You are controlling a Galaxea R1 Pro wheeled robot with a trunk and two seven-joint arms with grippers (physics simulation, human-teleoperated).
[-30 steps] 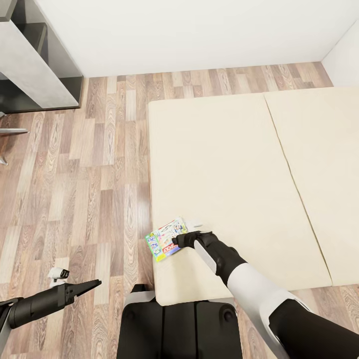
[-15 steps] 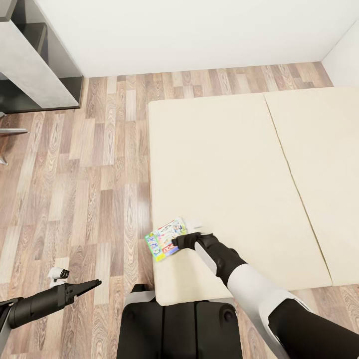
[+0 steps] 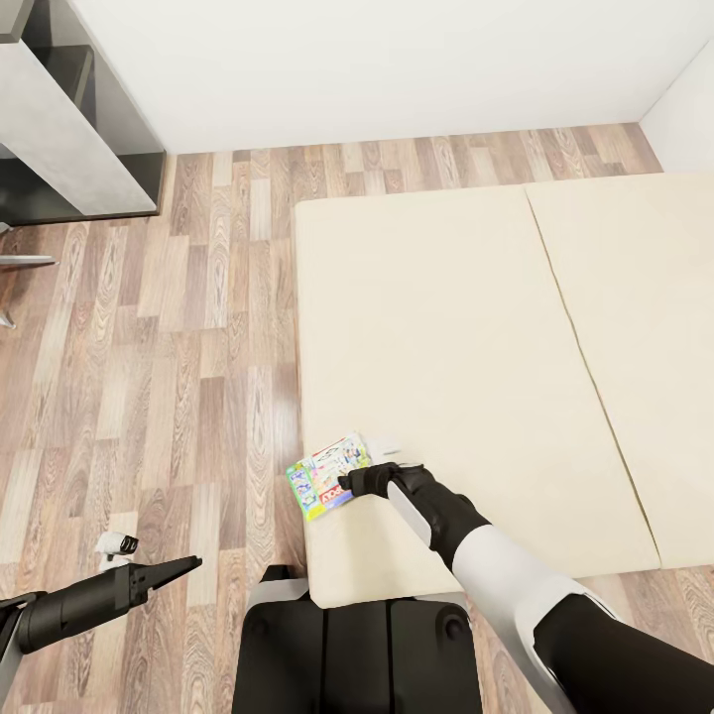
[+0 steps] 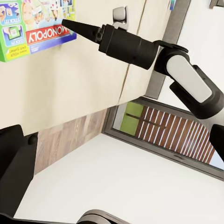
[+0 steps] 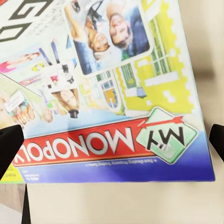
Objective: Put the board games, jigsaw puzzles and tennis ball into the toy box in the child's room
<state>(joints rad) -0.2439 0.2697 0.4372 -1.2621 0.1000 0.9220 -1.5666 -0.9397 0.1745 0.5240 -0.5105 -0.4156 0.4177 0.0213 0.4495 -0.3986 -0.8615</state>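
Change: since the earlier head pictures the board game (image 3: 328,475) had slid slightly toward the bed's edge, with the right end effector (image 3: 349,483) against it.
Head view: the game lay at the bed (image 3: 436,327) corner, overhanging the floor; the right arm was far nearer than the left end effector (image 3: 183,566).
Left wrist view: the right end effector's (image 4: 77,27) tip touched the box (image 4: 28,25); its opening could not be told.
Right wrist view: fingertips (image 5: 9,144) flanked the box's (image 5: 102,93) long printed edge, spread wide, gripping nothing.
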